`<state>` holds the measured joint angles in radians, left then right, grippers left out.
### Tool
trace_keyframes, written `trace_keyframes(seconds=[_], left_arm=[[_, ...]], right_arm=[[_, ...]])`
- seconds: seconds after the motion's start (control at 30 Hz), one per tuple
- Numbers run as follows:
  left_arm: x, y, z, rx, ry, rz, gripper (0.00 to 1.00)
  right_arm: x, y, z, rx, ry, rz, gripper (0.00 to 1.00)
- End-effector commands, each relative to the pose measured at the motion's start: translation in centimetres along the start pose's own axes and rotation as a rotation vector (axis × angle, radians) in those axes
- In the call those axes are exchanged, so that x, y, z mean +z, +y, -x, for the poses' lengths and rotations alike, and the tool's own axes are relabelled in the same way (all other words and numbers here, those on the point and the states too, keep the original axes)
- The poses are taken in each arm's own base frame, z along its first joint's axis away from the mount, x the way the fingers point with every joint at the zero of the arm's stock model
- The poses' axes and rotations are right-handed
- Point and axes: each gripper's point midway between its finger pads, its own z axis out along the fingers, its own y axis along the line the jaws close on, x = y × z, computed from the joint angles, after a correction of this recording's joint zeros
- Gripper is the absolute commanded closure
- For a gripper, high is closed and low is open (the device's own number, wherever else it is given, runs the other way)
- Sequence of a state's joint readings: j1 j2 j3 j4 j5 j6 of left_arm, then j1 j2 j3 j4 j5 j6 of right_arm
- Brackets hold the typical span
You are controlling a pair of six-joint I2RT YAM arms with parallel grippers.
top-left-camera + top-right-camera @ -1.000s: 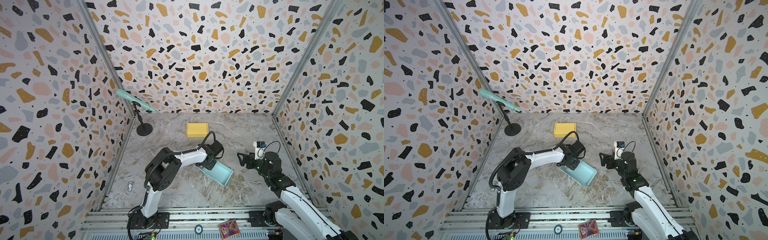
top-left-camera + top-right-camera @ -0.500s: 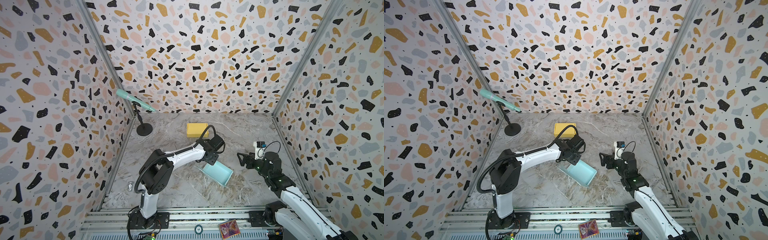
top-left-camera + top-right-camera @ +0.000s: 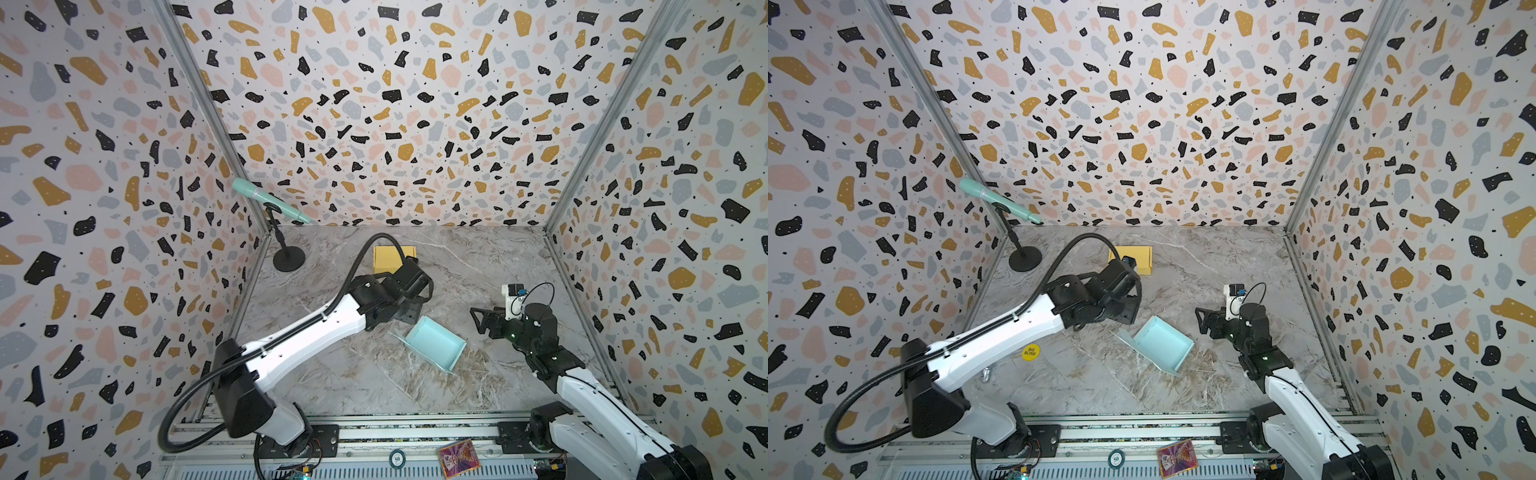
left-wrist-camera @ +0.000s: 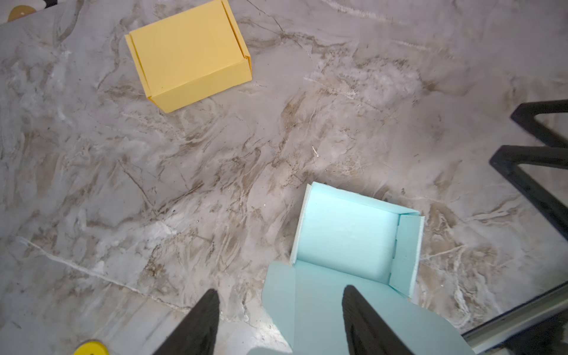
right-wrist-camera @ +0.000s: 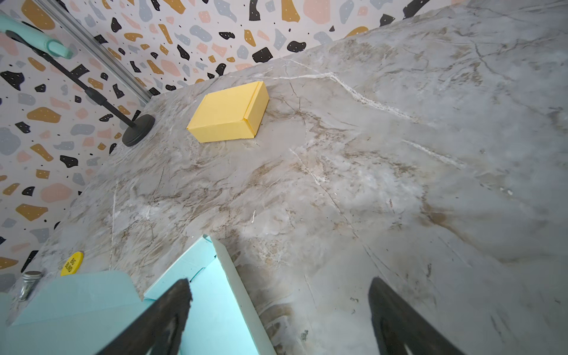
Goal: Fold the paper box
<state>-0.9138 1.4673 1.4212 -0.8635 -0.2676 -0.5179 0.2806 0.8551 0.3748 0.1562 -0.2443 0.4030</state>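
Observation:
The paper box (image 3: 434, 343) is light blue and lies near the middle of the marble table, an open tray with its lid flap standing up; it also shows in the other top view as the paper box (image 3: 1158, 343). In the left wrist view my left gripper (image 4: 279, 293) hovers open above the flap beside the box tray (image 4: 347, 233), holding nothing. In a top view the left gripper (image 3: 409, 311) sits just behind and left of the box. My right gripper (image 3: 478, 320) stands open to the box's right, a short gap away; in its wrist view the right gripper (image 5: 279, 285) holds nothing, with the box wall (image 5: 233, 276) between its fingers.
A folded yellow box (image 3: 388, 259) rests behind the left gripper. A teal microphone on a black stand (image 3: 289, 259) stands at the back left corner. A yellow chip (image 3: 1030, 352) and a small metal cap (image 3: 987, 374) lie left of the box. Patterned walls enclose three sides.
My left gripper has risen at the blue box's left edge, its arm lifting higher. The box and the right arm have stayed put.

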Motion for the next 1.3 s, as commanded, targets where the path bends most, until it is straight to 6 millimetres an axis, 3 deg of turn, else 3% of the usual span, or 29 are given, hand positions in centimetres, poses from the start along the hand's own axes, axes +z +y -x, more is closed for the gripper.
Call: trace_keyframes(seconds=[0.0,0.13,0.27,0.47,0.67,1.0,1.27], left_arm=[[-0.9,1.0,-2.7,-0.177,0.02,-0.01,0.31],[-1.3,1.2,-4.4,-0.325,-0.005,-0.058,0.27],[-1.6,-0.1,-5.3,-0.413,-0.029,-0.114,0.2],[-1.4,-2.4,-5.4,-0.434,-0.033,-0.163,0.16],[-0.4,-3.2,-7.1,-0.424,0.005,-0.139,0.16],[1.3,-4.2,-8.5,-0.425,0.04,-0.138,0.23],[1.9,-4.5,-8.4,-0.414,0.043,-0.136,0.41]], right_arm=[[0.1,0.6,0.5,0.0,-0.026,0.042,0.09],[0.3,0.9,0.4,0.004,-0.027,0.061,0.09],[0.2,1.0,0.1,0.004,-0.028,0.073,0.09],[0.1,1.4,-0.1,0.001,-0.026,0.092,0.09],[-0.1,1.2,-0.2,-0.006,-0.032,0.085,0.09],[0.2,1.2,0.0,-0.021,-0.033,0.084,0.09],[0.1,0.9,0.1,-0.034,-0.039,0.064,0.09]])
